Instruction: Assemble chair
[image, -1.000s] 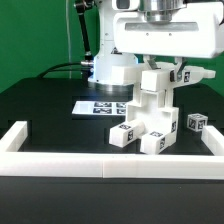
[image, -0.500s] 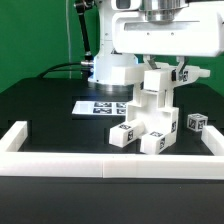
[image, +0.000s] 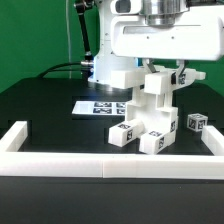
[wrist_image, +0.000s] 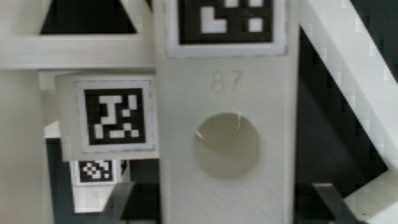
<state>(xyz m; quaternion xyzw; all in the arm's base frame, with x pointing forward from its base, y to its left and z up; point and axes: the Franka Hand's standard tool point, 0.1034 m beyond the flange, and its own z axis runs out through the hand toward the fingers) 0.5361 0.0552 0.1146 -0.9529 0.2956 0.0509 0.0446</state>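
The partly built white chair (image: 150, 112) stands in the middle of the black table, made of blocky tagged pieces with a level bar on top. My gripper (image: 165, 68) hangs straight above it, fingers reaching down around the top of the bar. In the wrist view the bar fills the middle, with a tag, the number 87 and a round dimple. My gripper (wrist_image: 221, 205) straddles it. The dark fingers (wrist_image: 128, 195) stand on either side against the piece, so the gripper is holding it. A second tagged chair piece (wrist_image: 116, 115) shows behind.
The marker board (image: 103, 107) lies flat behind the chair on the exterior view's left. A small loose tagged white block (image: 197, 122) sits at the exterior view's right. The low white border rail (image: 60, 160) runs along the front and sides. The robot base (image: 110, 68) stands at the back.
Almost nothing differs. The gripper stays over the bar and the chair's top has tipped slightly.
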